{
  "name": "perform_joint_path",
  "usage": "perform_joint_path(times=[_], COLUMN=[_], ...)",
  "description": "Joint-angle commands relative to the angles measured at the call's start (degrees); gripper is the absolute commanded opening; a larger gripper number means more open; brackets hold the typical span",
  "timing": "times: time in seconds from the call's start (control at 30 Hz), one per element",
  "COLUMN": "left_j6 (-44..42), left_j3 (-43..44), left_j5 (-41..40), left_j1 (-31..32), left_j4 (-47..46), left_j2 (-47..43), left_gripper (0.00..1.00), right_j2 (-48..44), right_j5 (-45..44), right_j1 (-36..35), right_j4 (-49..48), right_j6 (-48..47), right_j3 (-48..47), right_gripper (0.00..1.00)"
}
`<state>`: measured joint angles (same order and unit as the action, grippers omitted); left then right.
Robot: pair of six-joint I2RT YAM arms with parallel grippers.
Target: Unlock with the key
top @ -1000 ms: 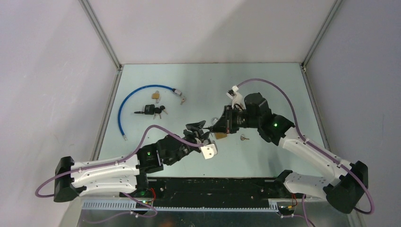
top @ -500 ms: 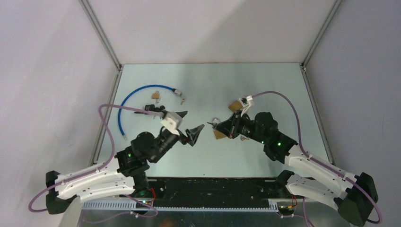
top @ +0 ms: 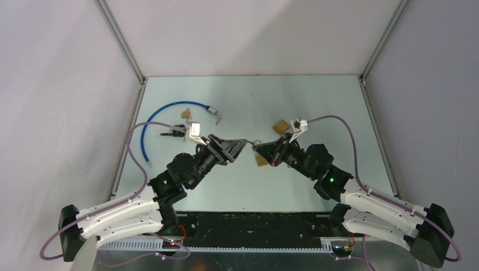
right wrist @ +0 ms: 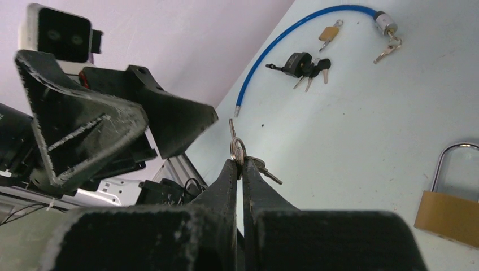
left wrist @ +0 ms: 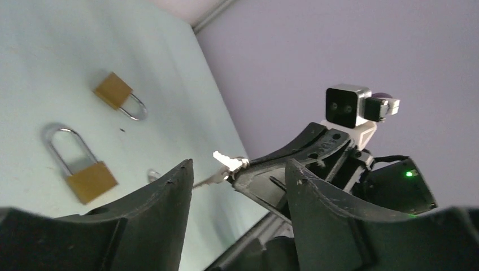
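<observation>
A small silver key on a steel ring (right wrist: 238, 149) is being pinched between the closed fingertips of the right pincer (right wrist: 238, 166), lifted off the pale green bench (top: 316, 101) near its middle, with its blade pointing toward the left arm. The left pincer (top: 237, 148) is facing it just beside the key tip, its jaws spreading wide and gripping nothing. A brass padlock with a tall steel shackle (left wrist: 85, 169) is lying flat on the bench just beside the right pincer, and a second brass padlock (left wrist: 116, 93) is lying a little beyond it. Well apart, toward the left wall, a blue looped cable lock (top: 152, 121), a small brass padlock (top: 186, 114) and a bunch of black-headed keys (right wrist: 302, 62) are lying together.
</observation>
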<state>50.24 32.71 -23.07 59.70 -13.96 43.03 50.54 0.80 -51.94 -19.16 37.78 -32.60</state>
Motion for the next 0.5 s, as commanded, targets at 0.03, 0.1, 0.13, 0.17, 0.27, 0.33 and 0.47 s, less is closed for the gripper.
perform_joint_path(times=[0.03, 0.1, 0.13, 0.17, 0.27, 0.33, 0.47], left_j6=[10.78, 12.01, 12.76, 12.99, 13.86, 14.17, 14.62], left_j3=[-0.16, -0.30, -0.33, -0.47, -0.21, -0.04, -0.31], left_j5=[4.06, 4.64, 4.86, 5.00, 6.28, 6.66, 6.51], left_j1=[-0.26, -0.27, -0.28, -0.29, -0.36, -0.35, -0.38], left_j4=[-8.31, -9.10, -9.52, -9.82, -11.13, -11.53, -11.91], left_j2=[2.49, 3.62, 4.36, 4.66, 6.47, 7.27, 7.74], left_gripper=[0.61, 0.60, 0.60, 0.59, 0.58, 0.58, 0.57], right_j2=[-1.03, -1.17, -1.33, -1.42, -1.43, -1.46, -2.08], right_j5=[-4.26, -4.54, -4.50, -4.50, -4.18, -3.84, -3.99], right_j1=[-0.86, -0.88, -0.94, -0.96, -0.99, -1.11, -1.17], right_j4=[-4.62, -4.84, -4.88, -4.98, -5.07, -5.28, -5.48], right_j6=[-0.78, -0.82, -0.94, -0.99, -1.03, -0.85, -0.51], right_j3=[-0.01, -0.01, -0.01, -0.01, 0.00, -0.01, -0.01], right_gripper=[0.00, 0.00, 0.00, 0.00, 0.00, 0.00, 0.00])
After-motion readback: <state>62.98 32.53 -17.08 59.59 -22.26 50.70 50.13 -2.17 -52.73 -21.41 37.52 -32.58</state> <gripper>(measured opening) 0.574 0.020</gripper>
